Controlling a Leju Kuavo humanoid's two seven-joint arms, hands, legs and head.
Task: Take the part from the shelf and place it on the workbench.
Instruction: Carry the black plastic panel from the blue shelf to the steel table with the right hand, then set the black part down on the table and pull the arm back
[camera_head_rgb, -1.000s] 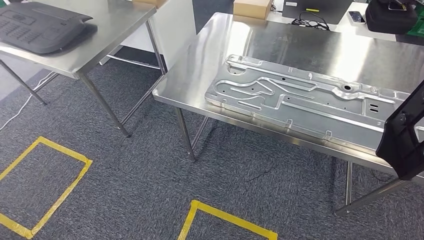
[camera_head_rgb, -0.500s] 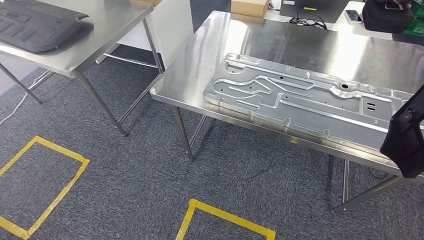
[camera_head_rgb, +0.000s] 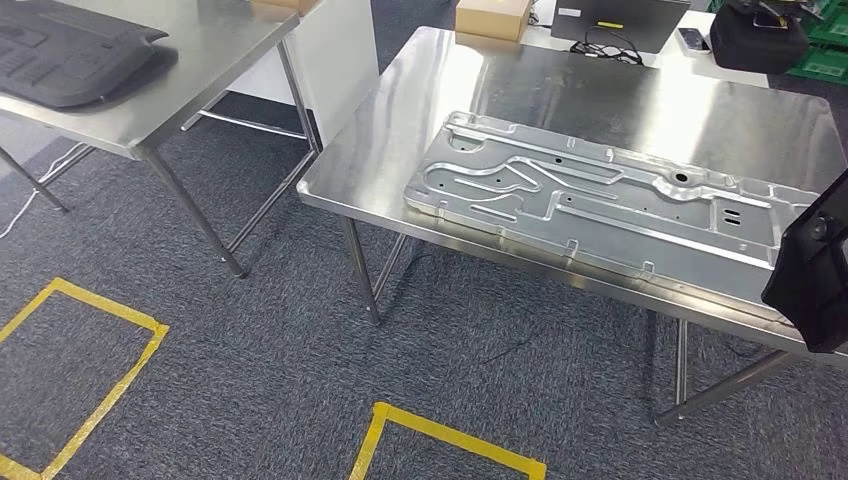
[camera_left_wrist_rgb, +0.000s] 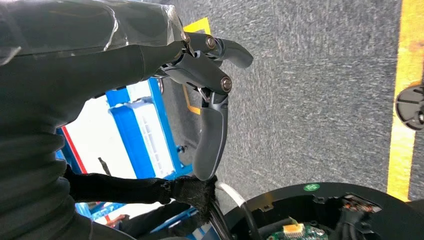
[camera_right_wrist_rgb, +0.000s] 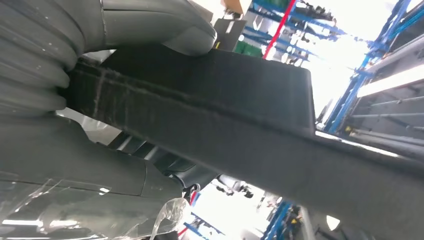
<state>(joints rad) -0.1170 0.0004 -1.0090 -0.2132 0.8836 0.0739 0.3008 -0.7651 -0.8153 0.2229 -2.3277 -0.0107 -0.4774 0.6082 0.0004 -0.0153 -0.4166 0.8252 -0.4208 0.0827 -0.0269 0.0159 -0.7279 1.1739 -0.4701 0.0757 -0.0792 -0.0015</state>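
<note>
The part (camera_head_rgb: 815, 265) is a flat black panel standing on edge at the right border of the head view, over the near right corner of the steel workbench (camera_head_rgb: 560, 90). In the right wrist view my right hand (camera_right_wrist_rgb: 90, 165) grips this black part (camera_right_wrist_rgb: 225, 115), with the thick grey thumb (camera_right_wrist_rgb: 155, 25) pressed on one face and the palm under the other. My left hand (camera_left_wrist_rgb: 205, 75) hangs over grey carpet and holds nothing, its fingers loosely apart.
A large stamped metal plate (camera_head_rgb: 600, 205) lies across the workbench. A cardboard box (camera_head_rgb: 492, 15), a laptop (camera_head_rgb: 630, 15) and a black bag (camera_head_rgb: 765, 35) sit at its far edge. A second steel table (camera_head_rgb: 200, 70) at the left bears a dark panel (camera_head_rgb: 70, 50). Yellow tape (camera_head_rgb: 440, 435) marks squares on the carpet.
The whole picture has shifted slightly, so the camera has moved. The black part stays at the right edge in my right hand, a little further right in the picture.
</note>
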